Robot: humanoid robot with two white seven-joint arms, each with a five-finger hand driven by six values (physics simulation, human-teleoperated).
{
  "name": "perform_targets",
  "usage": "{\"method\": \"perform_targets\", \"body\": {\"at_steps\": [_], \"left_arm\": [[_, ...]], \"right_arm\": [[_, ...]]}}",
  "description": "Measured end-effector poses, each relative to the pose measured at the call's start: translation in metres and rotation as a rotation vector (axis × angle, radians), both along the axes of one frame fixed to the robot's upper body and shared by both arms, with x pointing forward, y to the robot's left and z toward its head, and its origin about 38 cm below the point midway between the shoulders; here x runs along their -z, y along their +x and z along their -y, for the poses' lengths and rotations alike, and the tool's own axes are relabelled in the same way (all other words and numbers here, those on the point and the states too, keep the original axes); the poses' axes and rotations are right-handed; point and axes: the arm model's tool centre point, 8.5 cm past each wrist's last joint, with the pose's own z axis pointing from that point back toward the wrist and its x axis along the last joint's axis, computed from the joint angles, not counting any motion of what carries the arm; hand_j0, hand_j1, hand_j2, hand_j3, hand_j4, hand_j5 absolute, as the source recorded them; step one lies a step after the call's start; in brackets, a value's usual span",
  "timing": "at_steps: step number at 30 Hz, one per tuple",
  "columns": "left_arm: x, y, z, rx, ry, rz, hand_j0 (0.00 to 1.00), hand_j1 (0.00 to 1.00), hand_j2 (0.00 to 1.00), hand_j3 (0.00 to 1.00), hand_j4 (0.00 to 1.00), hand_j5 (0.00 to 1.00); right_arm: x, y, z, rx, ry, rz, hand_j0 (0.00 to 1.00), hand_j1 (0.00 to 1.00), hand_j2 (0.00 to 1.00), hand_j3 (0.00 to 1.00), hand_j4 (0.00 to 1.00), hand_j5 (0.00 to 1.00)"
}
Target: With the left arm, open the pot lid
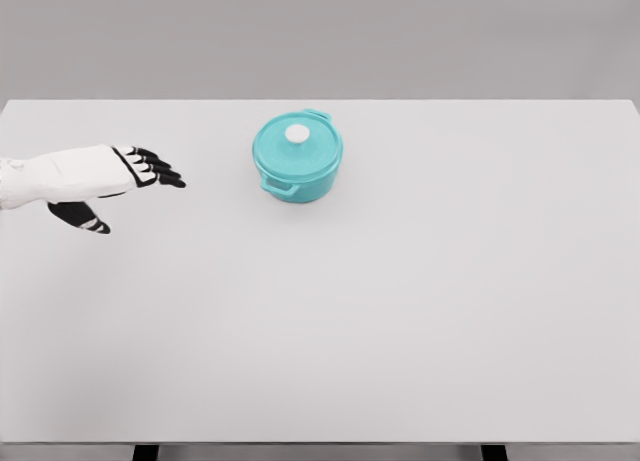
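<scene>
There was one table (400, 311), white. On it stood one teal pot (298, 159) with one lid (296, 147), and the lid carried one white knob (298, 133). The pot showed two side handles. One hand (110, 181) was in view, the left, with one arm behind it.

White rectangular table (420, 311) fills most of the view; two dark table legs (146, 452) show beneath its near edge, against a plain grey backdrop (320, 36)
</scene>
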Motion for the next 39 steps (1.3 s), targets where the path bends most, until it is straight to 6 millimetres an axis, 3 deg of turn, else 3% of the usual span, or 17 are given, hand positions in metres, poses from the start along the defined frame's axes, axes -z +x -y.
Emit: {"method": "perform_targets", "body": {"at_steps": [2,4,6,11,15,18,27,31,39], "left_arm": [[-0.007,0.003,0.002,0.009,0.005,0.017,1.0,1.0,1.0,1.0,1.0,1.0],[-0.035,0.014,0.011,0.024,-0.011,0.082,1.0,1.0,1.0,1.0,1.0,1.0],[-0.05,0.024,0.034,0.067,-0.043,0.125,1.0,1.0,1.0,1.0,1.0,1.0],[-0.06,0.045,0.094,0.164,-0.117,0.155,1.0,1.0,1.0,1.0,1.0,1.0],[-0.044,0.066,0.131,0.185,-0.14,0.117,1.0,1.0,1.0,1.0,1.0,1.0],[-0.051,0.086,0.148,0.179,-0.134,0.126,1.0,1.0,1.0,1.0,1.0,1.0],[-0.035,0.117,0.19,0.166,-0.057,0.059,1.0,1.0,1.0,1.0,1.0,1.0],[-0.04,0.127,0.2,0.154,-0.033,0.052,1.0,1.0,1.0,1.0,1.0,1.0],[-0.025,0.143,0.206,0.09,-0.023,0.008,1.0,1.0,1.0,1.0,1.0,1.0]], "right_arm": [[0.0,-0.002,0.0,0.0,-0.001,-0.004,1.0,1.0,1.0,1.0,1.0,1.0],[0.0,-0.003,0.0,0.001,-0.002,-0.005,1.0,1.0,1.0,1.0,1.0,1.0],[0.0,-0.003,0.0,0.001,-0.002,-0.006,1.0,1.0,1.0,1.0,1.0,1.0],[0.0,-0.003,0.0,0.003,-0.002,-0.006,1.0,1.0,1.0,1.0,1.0,1.0],[0.0,-0.003,0.0,0.003,-0.002,-0.007,1.0,1.0,1.0,1.0,1.0,1.0],[0.0,-0.003,0.0,0.003,-0.002,-0.007,1.0,1.0,1.0,1.0,1.0,1.0],[0.0,-0.003,0.0,0.003,-0.002,-0.007,1.0,1.0,1.0,1.0,1.0,1.0],[0.0,-0.003,0.0,0.003,-0.002,-0.007,1.0,1.0,1.0,1.0,1.0,1.0],[0.0,-0.003,0.0,0.003,-0.002,-0.007,1.0,1.0,1.0,1.0,1.0,1.0]]}}
